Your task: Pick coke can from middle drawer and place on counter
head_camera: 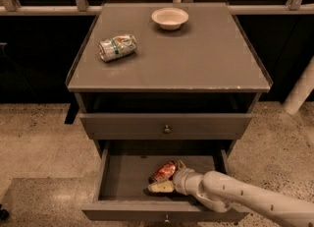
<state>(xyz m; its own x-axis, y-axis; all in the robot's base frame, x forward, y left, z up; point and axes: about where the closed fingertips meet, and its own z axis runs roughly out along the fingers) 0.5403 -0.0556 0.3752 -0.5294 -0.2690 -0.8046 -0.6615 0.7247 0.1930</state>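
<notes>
The coke can point(162, 171) lies on its side on the floor of the open middle drawer point(125, 184), near its centre. My gripper point(170, 176) reaches into the drawer from the lower right. It is open, with one pale finger point(160, 187) in front of the can and the other behind it, so the can lies between them. The counter point(201, 59) is the cabinet top above the drawers.
A silver, green and white can point(117, 47) lies on its side at the counter's left. A pale bowl point(170, 17) stands at the back centre. The upper drawer point(167, 126) is closed above the open one. A white pole point(300, 91) stands at right.
</notes>
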